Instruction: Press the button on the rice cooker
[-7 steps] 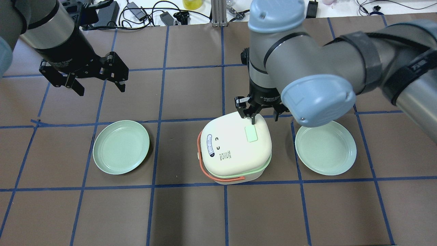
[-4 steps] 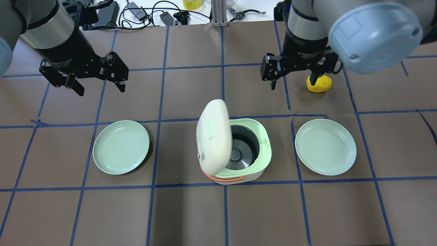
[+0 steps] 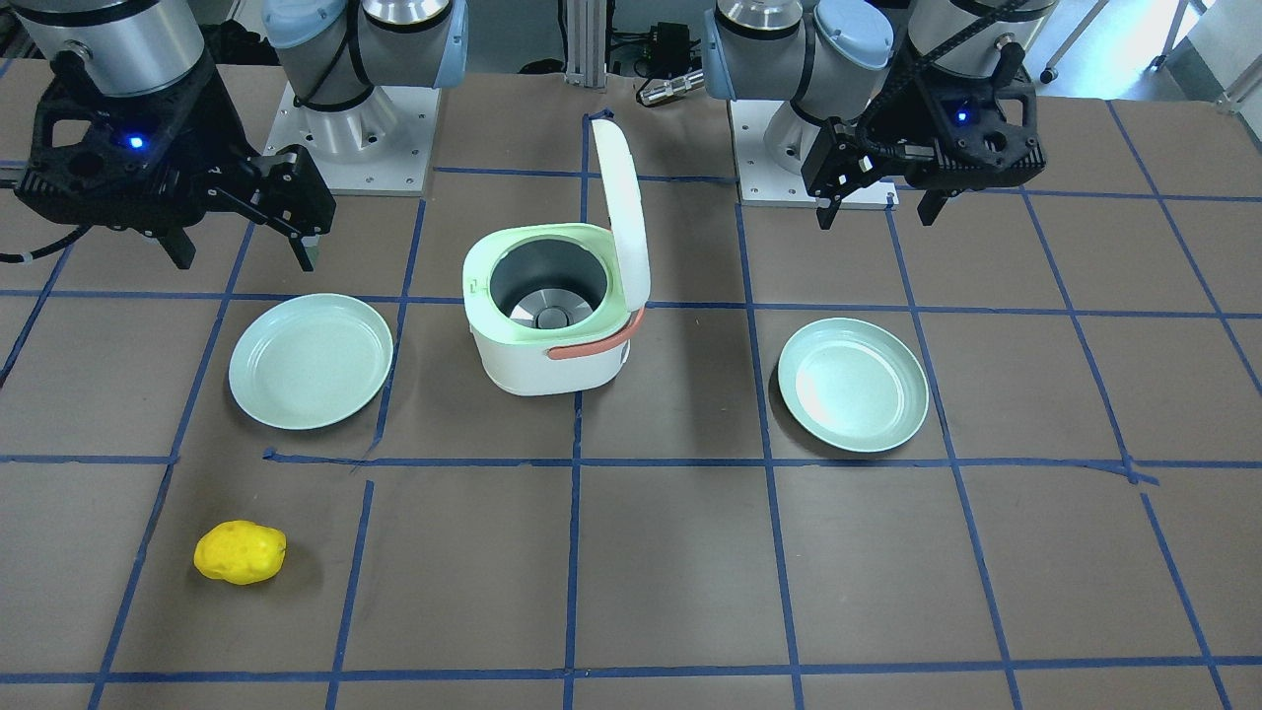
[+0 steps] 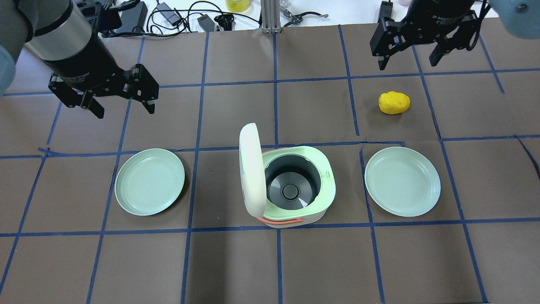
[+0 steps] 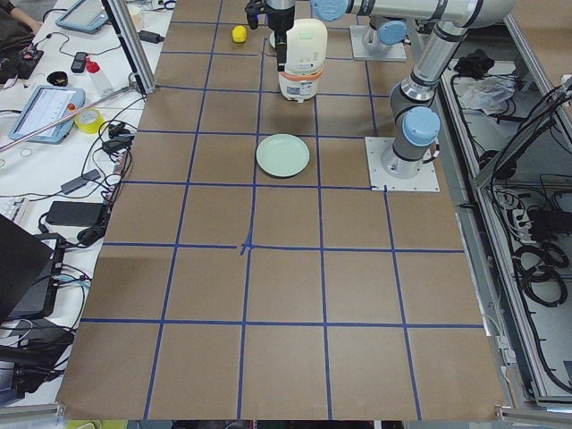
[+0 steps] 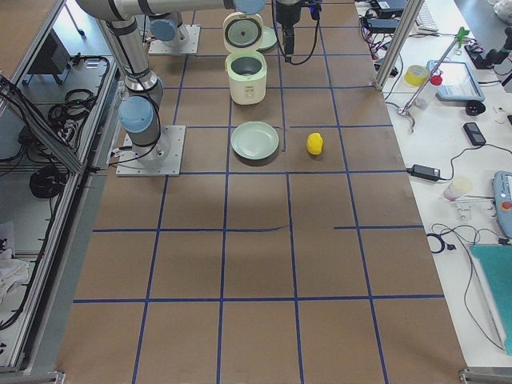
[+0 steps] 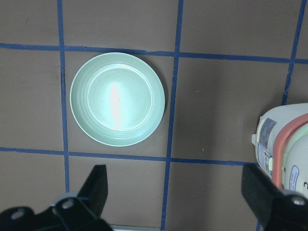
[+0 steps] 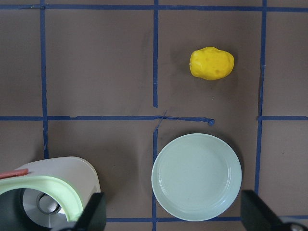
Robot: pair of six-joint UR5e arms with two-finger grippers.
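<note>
The white rice cooker [image 4: 328, 181] with a light green rim stands at the table's middle. Its lid [image 4: 252, 169] is swung open and upright, and the grey inner pot shows. It also appears in the front view [image 3: 547, 367]. The lid's button is hidden. My right gripper [image 4: 408, 65] is open and empty, high above the table's far right, well away from the cooker. My left gripper [image 4: 125, 112] is open and empty, hovering at the far left. The left wrist view shows the cooker's white body and orange handle [image 7: 284, 144] at its right.
A light green plate [image 4: 149, 181] lies left of the cooker and another one [image 4: 402, 181] lies right of it. A yellow potato-like object [image 4: 394, 102] lies beyond the right plate, below my right gripper. Cables and clutter line the far edge.
The right gripper has lifted off the lid and drawn back to the far right. The lid has sprung from shut to fully open. The left arm has not moved.
</note>
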